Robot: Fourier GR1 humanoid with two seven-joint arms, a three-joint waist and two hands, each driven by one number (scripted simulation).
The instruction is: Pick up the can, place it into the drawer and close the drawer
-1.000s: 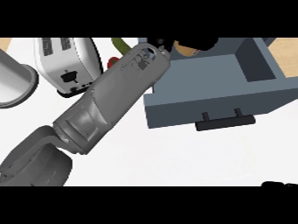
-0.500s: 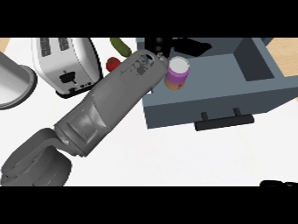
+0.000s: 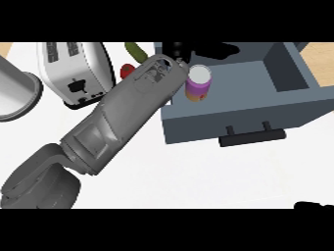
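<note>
Overall, the white table (image 3: 198, 171) filled the view. On it at 2 o'clock sat the open grey-blue drawer (image 3: 292, 105), its dark handle (image 3: 252, 136) facing 6 o'clock. The left forearm (image 3: 126, 117) ran diagonally from 7 o'clock up to the drawer's near-left corner. A white toaster (image 3: 75, 73) stood at 11 o'clock, and a large metal cylinder (image 3: 3, 88) at 9 o'clock. Small red (image 3: 126, 70) and green (image 3: 134, 49) items lay between the toaster and the drawer; their kind could not be determined.

The left hand (image 3: 175, 49) showed only as dark fingers at the drawer's back-left, at 12 o'clock, apart from the can; whether spread or curled could not be told. The right hand (image 3: 321, 206) rested at the 5 o'clock edge, only a sliver visible, state not determinable.

The can (image 3: 198, 83) stood upright inside the drawer, in its left part, white lid up, purple wall shading to orange.

Assessment: the can appeared rigid, light and smooth-walled, liable to slip or topple if nudged. A hold around its mid-wall would suit. Placement appeared done; closing the drawer remained, by a push on the handle face.
</note>
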